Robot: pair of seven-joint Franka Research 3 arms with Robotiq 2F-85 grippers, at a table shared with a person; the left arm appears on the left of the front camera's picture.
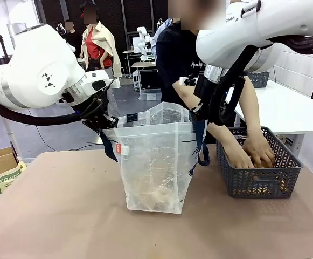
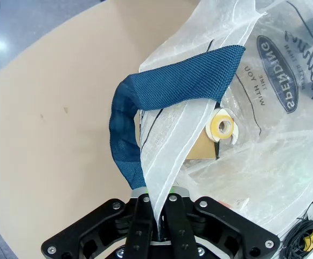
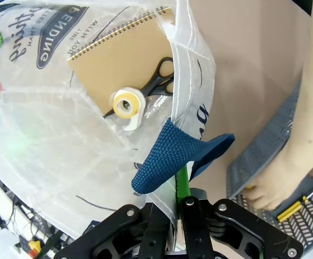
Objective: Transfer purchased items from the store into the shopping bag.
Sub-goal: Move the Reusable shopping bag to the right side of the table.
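Observation:
The clear shopping bag (image 1: 155, 156) stands upright in the middle of the table, its mouth held wide. My left gripper (image 1: 103, 125) is shut on its left rim, by the navy strap (image 2: 167, 91). Shut on the right rim is my right gripper (image 1: 198, 112), beside the other strap (image 3: 169, 156). Purchased items lie at the bag's bottom: a brown spiral notebook (image 3: 121, 59), black scissors (image 3: 161, 81) and a roll of tape (image 3: 125, 105). The left wrist view shows the tape (image 2: 222, 127) and notebook (image 2: 202, 148) too.
A dark grey mesh basket (image 1: 253, 186) stands right of the bag, and both of the person's hands (image 1: 250, 154) reach into it. In the right wrist view a hand (image 3: 275, 186) lies on the basket (image 3: 250, 159). Bare tabletop (image 1: 54, 205) spreads to the left and front.

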